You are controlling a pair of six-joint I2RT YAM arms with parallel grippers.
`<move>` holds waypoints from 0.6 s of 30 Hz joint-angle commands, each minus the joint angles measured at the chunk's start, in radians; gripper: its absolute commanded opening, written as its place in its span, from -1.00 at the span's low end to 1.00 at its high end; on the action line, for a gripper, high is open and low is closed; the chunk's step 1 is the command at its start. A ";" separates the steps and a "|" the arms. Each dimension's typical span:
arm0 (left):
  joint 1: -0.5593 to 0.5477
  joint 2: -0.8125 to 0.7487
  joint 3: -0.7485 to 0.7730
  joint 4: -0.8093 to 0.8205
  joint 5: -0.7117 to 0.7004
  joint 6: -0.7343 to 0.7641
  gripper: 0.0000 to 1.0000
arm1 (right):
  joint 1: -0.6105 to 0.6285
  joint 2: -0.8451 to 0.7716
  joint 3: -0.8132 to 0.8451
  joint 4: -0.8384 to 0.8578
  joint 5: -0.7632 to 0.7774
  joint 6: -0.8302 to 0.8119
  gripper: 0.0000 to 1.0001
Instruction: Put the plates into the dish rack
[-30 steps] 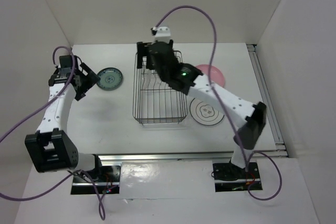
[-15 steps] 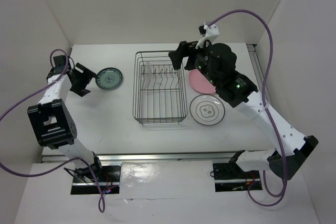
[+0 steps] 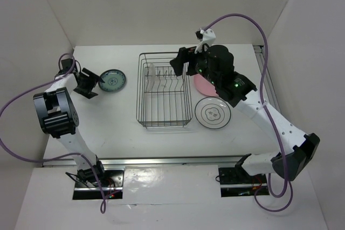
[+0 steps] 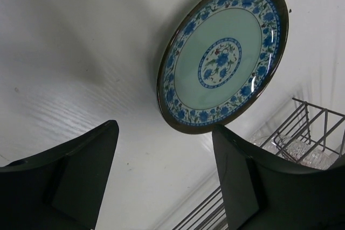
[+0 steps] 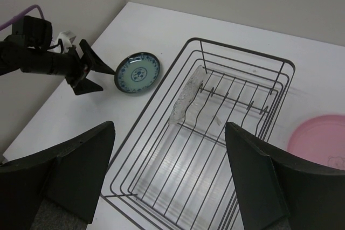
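Observation:
The black wire dish rack (image 3: 164, 118) stands mid-table, with the clear glass plate (image 3: 151, 74) on edge among its prongs; both show in the right wrist view, rack (image 5: 135, 187) and glass plate (image 5: 186, 98). The teal patterned plate (image 3: 113, 81) lies flat left of the rack and shows in the left wrist view (image 4: 223, 57). My left gripper (image 3: 92, 83) is open and empty just left of it. The pink plate (image 3: 202, 85) and the white ringed plate (image 3: 213, 113) lie right of the rack. My right gripper (image 3: 182, 64) is open and empty above the rack's far right corner.
White walls close in the table on the left, back and right. A metal rail (image 3: 272, 98) runs along the table's right edge. The right arm's purple cable (image 3: 245, 20) arcs above the back of the table.
My right arm has shifted right, above the rack's far right corner. My left gripper has moved closer to the teal plate and the left arm has folded in.

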State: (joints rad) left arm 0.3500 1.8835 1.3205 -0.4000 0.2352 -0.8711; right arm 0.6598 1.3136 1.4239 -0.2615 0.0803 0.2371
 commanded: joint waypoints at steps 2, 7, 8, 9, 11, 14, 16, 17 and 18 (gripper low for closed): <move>0.000 0.048 0.037 0.070 0.035 -0.022 0.60 | -0.009 -0.002 -0.022 0.077 -0.042 -0.016 0.79; 0.000 0.088 0.028 0.096 0.046 -0.032 0.47 | -0.009 -0.002 -0.031 0.087 -0.053 -0.016 0.79; 0.000 0.097 0.028 0.113 0.046 -0.032 0.47 | -0.009 -0.002 -0.040 0.087 -0.053 -0.016 0.79; 0.000 0.097 0.028 0.113 0.046 -0.032 0.41 | -0.009 -0.002 -0.040 0.087 -0.053 -0.016 0.79; 0.000 0.106 0.040 0.113 0.046 -0.032 0.41 | -0.009 -0.011 -0.049 0.087 -0.053 -0.016 0.79; 0.000 0.135 0.065 0.101 0.036 -0.032 0.38 | -0.019 -0.022 -0.059 0.087 -0.063 -0.016 0.79; 0.000 0.151 0.074 0.092 0.036 -0.032 0.38 | -0.029 -0.022 -0.068 0.096 -0.076 -0.016 0.79; 0.000 0.160 0.074 0.092 0.027 -0.032 0.38 | -0.029 -0.033 -0.077 0.096 -0.076 -0.016 0.79; 0.000 0.160 0.074 0.092 0.018 -0.032 0.38 | -0.029 -0.033 -0.077 0.105 -0.085 -0.016 0.79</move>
State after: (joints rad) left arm 0.3500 2.0151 1.3663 -0.3187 0.2665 -0.8967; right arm 0.6422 1.3144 1.3640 -0.2211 0.0208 0.2363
